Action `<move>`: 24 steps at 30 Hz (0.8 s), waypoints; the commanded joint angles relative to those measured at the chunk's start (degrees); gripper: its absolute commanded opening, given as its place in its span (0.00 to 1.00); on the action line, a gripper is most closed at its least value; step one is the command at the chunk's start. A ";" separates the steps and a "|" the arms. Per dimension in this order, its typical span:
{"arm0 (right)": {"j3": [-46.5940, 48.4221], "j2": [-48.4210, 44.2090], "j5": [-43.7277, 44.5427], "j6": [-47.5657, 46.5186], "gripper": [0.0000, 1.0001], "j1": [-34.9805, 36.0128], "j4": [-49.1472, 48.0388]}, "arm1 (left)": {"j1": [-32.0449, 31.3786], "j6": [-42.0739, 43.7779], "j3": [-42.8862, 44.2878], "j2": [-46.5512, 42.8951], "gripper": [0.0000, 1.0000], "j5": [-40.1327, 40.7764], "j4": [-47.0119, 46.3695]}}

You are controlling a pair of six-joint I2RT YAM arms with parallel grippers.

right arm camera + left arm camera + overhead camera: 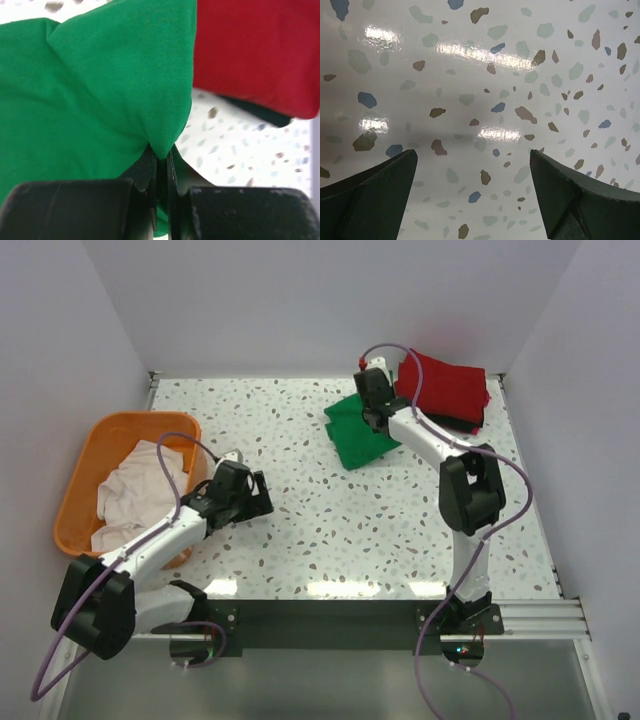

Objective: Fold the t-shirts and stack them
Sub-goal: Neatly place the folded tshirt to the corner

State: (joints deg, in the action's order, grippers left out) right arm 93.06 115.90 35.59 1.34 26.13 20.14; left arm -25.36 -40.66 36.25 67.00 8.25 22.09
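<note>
Right gripper point(161, 161) is pinched tight on a corner of the bright green cotton t-shirt point(100, 90). The cloth puckers to a point right at the closed jaws, so the grip is on fabric, not air. The green tee hangs from the right gripper over the far middle-right of the speckled terrazzo-pattern table point(330, 530), just beside the pile; cannot tell if they touch, as the arm covers the gap in the top view.

Pile = red cotton t-shirt point(452, 385) folded on top of a black t-shirt point(470, 426) in the far right corner. Only a dark edge of the black one peeks out under the red.

Likely reason for the corner pinch: the green one looks folded and needs dragging or lifting onto the red to extend the stack. A corner hold lets the bundle slide, but it could fall open if raised high.

Left gripper point(472, 167) is spread wide with nothing between the fingers, low over bare table near the orange plastic basket point(100, 435) at left. It is probably parked there out of the right arm's way and close to the next item: the off-white cotton t-shirt point(135, 490) lies crumpled in the basket, unfolded.

Judgement: two stacked, green about to join, off-white left to do
</note>
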 commanded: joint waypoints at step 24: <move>34.46 7.15 5.01 -9.34 0.00 -10.22 8.94 | 0.05 3.66 4.70 2.08 1.00 3.78 0.05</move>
State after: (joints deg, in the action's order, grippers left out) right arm 122.41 124.14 41.08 -7.27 16.14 28.64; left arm -25.36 -38.72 39.11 70.96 10.37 22.17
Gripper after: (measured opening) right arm 0.051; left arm 0.997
